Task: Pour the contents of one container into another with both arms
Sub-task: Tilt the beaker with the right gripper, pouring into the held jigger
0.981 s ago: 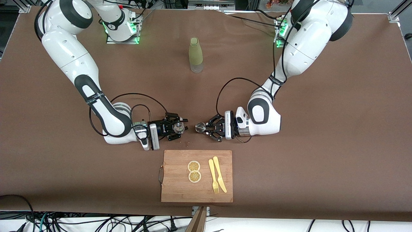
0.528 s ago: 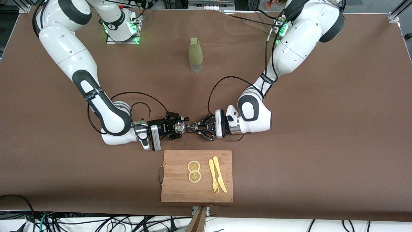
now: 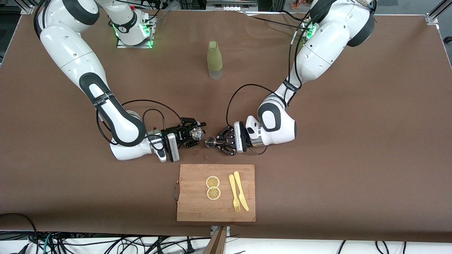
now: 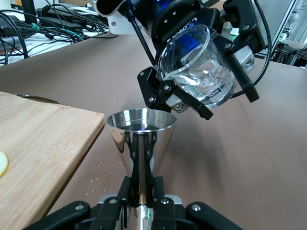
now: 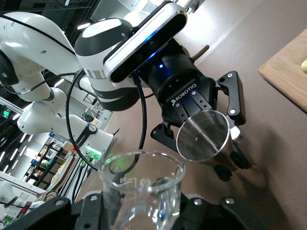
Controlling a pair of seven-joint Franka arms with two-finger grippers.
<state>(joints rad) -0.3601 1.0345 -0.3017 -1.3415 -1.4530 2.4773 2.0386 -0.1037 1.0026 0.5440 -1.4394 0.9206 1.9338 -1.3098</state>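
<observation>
A wooden cutting board (image 3: pixel 215 192) lies at the tabletop's (image 3: pixel 353 141) edge nearest the front camera, midway along it, with two lemon slices (image 3: pixel 213 187), a yellow plastic fork (image 3: pixel 233 193) and a yellow plastic knife (image 3: pixel 241 191) on it. A pale green bottle (image 3: pixel 214 60) stands upright near the edge where my bases are, well apart from both grippers. Small wet specks (image 3: pixel 197 155) mark the cloth between the board and my grippers.

My right gripper (image 3: pixel 192 133) is clamped on a clear glass beaker (image 4: pixel 199 67), tipped on its side toward the other vessel (printed markings show on its wall, and liquid glints inside). My left gripper (image 3: pixel 220 141) is closed on the narrow stem of a steel measuring cup (image 4: pixel 140 143), a polished cone held upright with its wide mouth up. Both hang over the bare cloth just past the board's edge that faces my bases, nothing standing between them.

The beaker's lip sits above and just beside the cup's rim; I cannot tell whether they touch. In the right wrist view the beaker (image 5: pixel 141 191) fills the foreground and the cup's (image 5: pixel 204 136) open mouth faces it.
</observation>
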